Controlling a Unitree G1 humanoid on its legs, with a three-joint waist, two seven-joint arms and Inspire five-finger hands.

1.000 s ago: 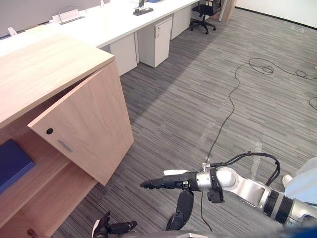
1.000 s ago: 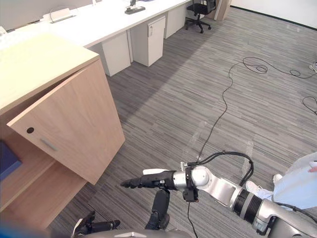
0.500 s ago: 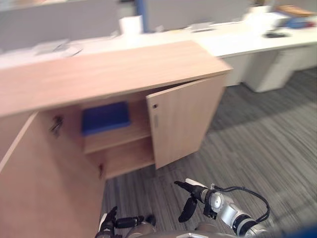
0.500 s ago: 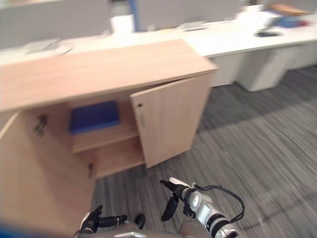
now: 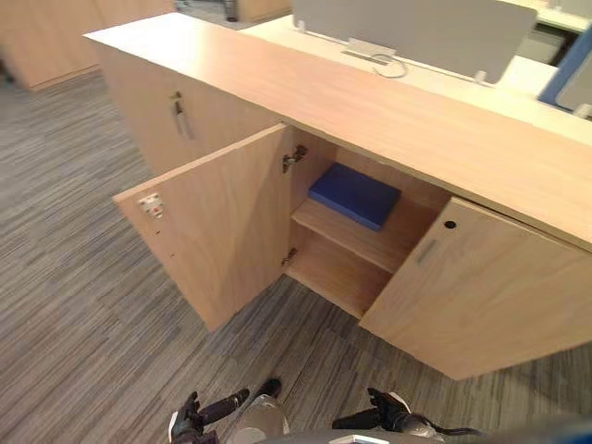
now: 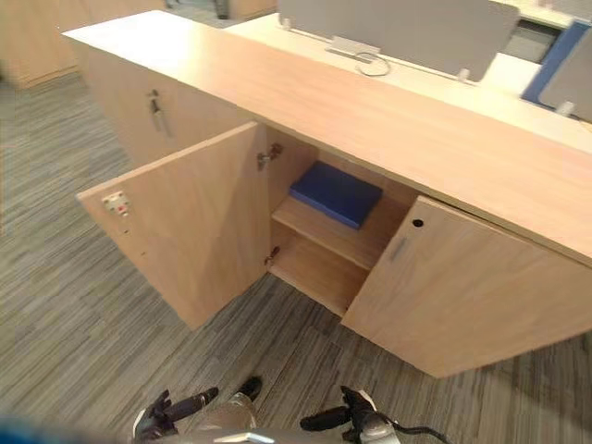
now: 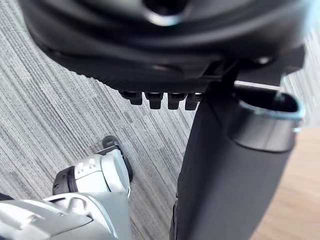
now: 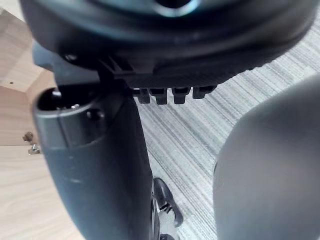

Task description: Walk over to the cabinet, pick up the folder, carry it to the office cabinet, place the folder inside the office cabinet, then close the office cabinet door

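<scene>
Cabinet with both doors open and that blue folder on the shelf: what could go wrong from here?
The folder lies square, set back from the shelf's front edge; a closing door should not catch it. The left door stands far out and the right door just ajar, so the robot could bump the left one stepping in. The left hand and right hand hang low, away from either door, so closing needs a long reach.

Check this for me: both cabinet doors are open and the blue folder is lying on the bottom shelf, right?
Not quite. Both doors are open, but the blue folder lies on the upper shelf, not the bottom one. The left eye view shows it.
</scene>
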